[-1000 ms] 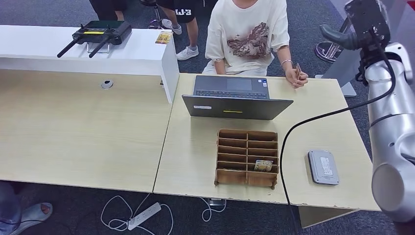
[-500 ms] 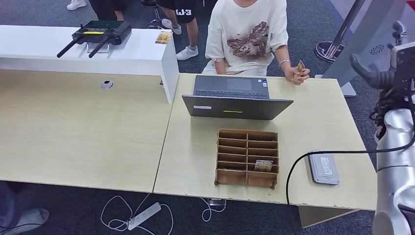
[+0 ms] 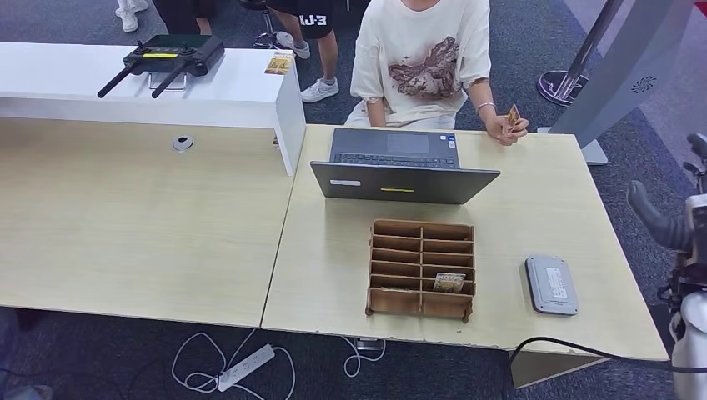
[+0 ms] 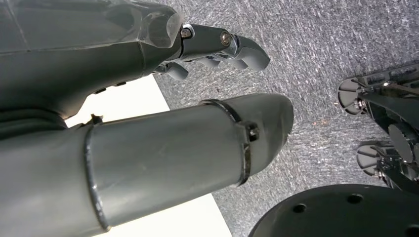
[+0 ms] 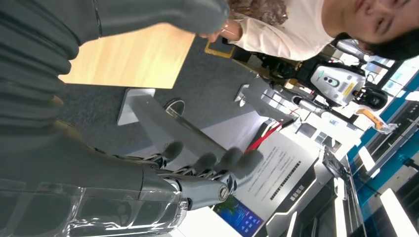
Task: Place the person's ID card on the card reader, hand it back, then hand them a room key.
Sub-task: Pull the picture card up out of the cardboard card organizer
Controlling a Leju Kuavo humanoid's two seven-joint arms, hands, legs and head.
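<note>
We see the desk (image 3: 550, 200) first, a pale wood top running across the scene, with a white raised counter (image 3: 125, 79) at the far left carrying a black controller (image 3: 162, 57). Behind the desk's far edge sits the person (image 3: 421, 58) in a cream printed shirt, and in front of them lies an open laptop (image 3: 400, 167), its keyboard turned their way, which suits someone working from that side. Nearer to us stands a brown divided card box (image 3: 421, 268); one near compartment holds a card, which we judge to be the room key (image 3: 448, 281), kept there within our reach for the last step. To the right of the box, close to the near edge, the grey card reader (image 3: 550, 284) lies flat with nothing on it. The person's hand (image 3: 505, 128) rests at the far right edge of the desk and holds the ID card (image 3: 513, 114) upright between the fingers, apparently offered across to us, so the task's card is well apart from both reader and our arm. Our right robot hand (image 3: 667, 221) sits low at the right margin, beyond the desk's right edge; in the right wrist view its fingers (image 5: 207, 163) are spread, thumb apart, holding nothing. The left robot hand (image 4: 197, 98) hangs over grey carpet, fingers loosely extended and empty. We judge the handover not yet begun.
</note>
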